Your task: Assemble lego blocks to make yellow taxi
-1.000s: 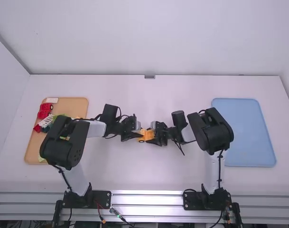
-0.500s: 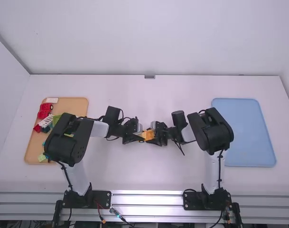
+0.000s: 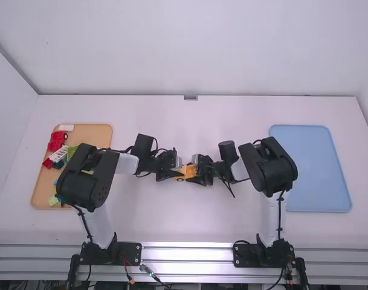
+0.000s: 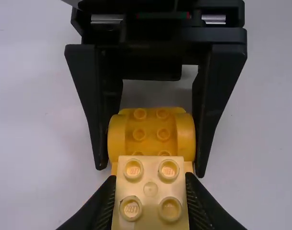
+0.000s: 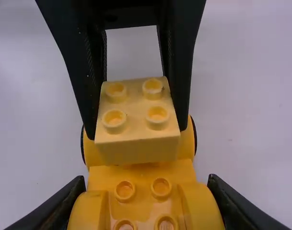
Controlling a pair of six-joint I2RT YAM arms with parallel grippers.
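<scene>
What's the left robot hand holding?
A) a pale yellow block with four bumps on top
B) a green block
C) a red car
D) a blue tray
A: the left gripper has its two fingers against the sides of a pale yellow block, and four round bumps show on its top.

so yeah, it's a plain white table; there's a tan tray lying flat over on the left side, and a light blue tray lying flat on the right; both have rounded corners, and they're well apart, with white tabletop between them
</scene>
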